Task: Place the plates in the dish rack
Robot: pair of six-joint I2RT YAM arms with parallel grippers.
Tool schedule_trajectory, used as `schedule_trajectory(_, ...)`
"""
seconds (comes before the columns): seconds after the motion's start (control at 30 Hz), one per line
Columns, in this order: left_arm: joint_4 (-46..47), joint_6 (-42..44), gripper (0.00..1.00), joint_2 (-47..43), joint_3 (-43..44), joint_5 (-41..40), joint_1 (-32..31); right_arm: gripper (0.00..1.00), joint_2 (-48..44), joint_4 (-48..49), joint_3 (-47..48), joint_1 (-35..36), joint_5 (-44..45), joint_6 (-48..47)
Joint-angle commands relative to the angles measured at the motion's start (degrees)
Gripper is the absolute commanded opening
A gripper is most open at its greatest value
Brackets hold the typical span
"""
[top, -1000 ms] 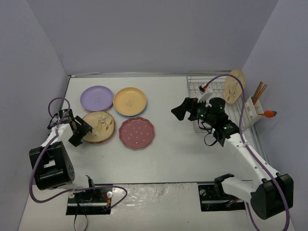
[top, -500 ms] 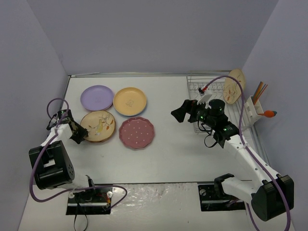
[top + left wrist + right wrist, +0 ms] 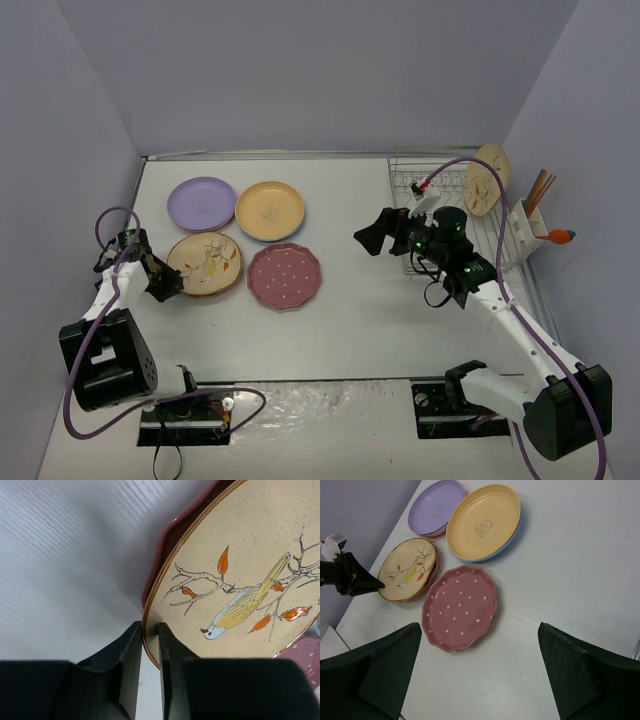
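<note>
Several plates lie at the table's left: lilac [image 3: 201, 203], yellow-orange [image 3: 270, 210], pink with white dots [image 3: 284, 276] and a tan bird-print plate [image 3: 205, 262] stacked on a dark pink one [image 3: 165, 545]. My left gripper [image 3: 165, 280] is shut on the tan plate's [image 3: 250, 570] near-left rim, one finger above and one below. Another tan plate [image 3: 487, 180] stands in the dish rack [image 3: 405, 172] at the right. My right gripper [image 3: 385, 232] hangs open above the table between the plates and the rack, holding nothing. Its wrist view looks down on the pink dotted plate [image 3: 460, 607].
A white utensil caddy [image 3: 525, 235] with orange utensils sits on the rack's right side. Grey walls close in the table on the left, back and right. Both arm bases stand at the near edge.
My left gripper's jaws have closed from wide open onto the tan bird plate's rim. The right gripper has drifted slightly left, still open.
</note>
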Motion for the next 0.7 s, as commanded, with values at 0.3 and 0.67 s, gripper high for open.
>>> schedule_trajectory(0.3,-6.17,-8.03,0.00,-7.92,0.11,12.91,-0.24,1.00,-0.29,3.64,1.87,2.14,-0.52,0.83)
schedule_trajectory(0.67,-6.64,-12.71,0.00,-13.83,-4.25,18.79,-0.34,1.00,0.47,3.56,2.29,3.89,0.77,0.99)
